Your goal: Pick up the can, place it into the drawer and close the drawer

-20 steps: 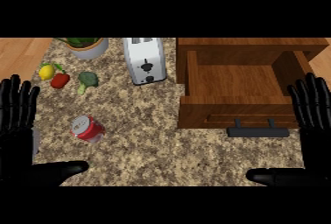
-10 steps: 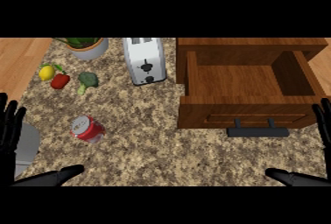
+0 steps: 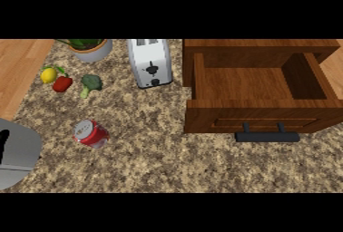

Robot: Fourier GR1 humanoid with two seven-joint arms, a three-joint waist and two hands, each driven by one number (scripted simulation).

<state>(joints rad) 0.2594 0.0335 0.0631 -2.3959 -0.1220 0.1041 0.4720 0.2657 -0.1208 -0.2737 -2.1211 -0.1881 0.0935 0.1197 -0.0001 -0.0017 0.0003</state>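
A red can (image 3: pixel 92 134) with a silver top lies on the speckled counter, left of centre. The wooden drawer (image 3: pixel 254 110) stands pulled open at the right, its inside bare, with a dark handle (image 3: pixel 267 136) on its front. A grey object shows at the left edge, and a thin black strip of the left hand (image 3: pixel 3 146) is beside it, well left of the can and not touching it. My right hand is out of the picture.
A white toaster (image 3: pixel 151 63) stands at the back next to the drawer. A potted plant (image 3: pixel 91 48), a lemon (image 3: pixel 47 74), a red pepper (image 3: pixel 62 84) and a broccoli (image 3: pixel 90 83) sit at the back left. The counter's left edge (image 3: pixel 23 97) borders a wooden floor.
Both hands have drawn outward and down from the sides. The right one has left the view and the grey object now shows at the lower left edge. The can and the drawer have not moved.
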